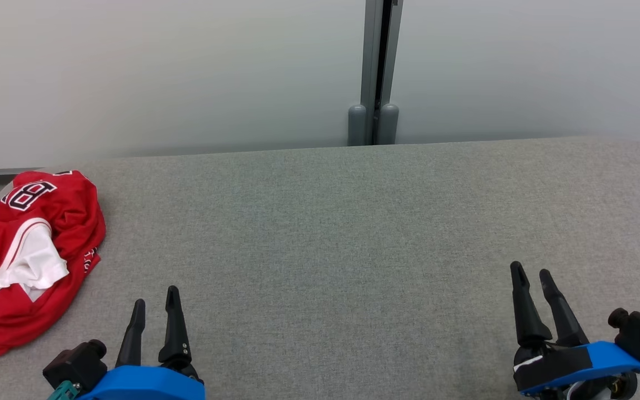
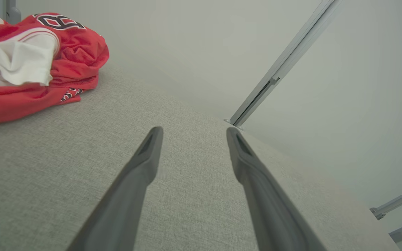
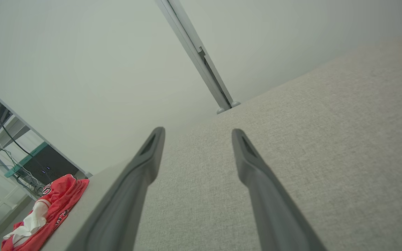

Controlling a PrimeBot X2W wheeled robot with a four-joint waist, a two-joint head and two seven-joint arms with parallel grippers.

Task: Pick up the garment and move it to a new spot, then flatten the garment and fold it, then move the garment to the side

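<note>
1. Nearest, the left gripper point(image 1: 156, 296) is seen at lower left, its two dark fingers apart and empty; the right gripper point(image 1: 530, 269), at lower right, is likewise apart and empty.
2. Beyond them, a grey cloth-covered table point(image 1: 325, 222) is spread.
3. Farther left, the red and white shirt point(image 1: 59, 211) lies crumpled at the table's left end, well apart from both grippers.
4. If only one loose layer is pinched, the shirt may be dropped or dragged off that edge.

Open table point(image 1: 331, 233), garment point(image 1: 31, 250) heaped at its left edge.
</note>
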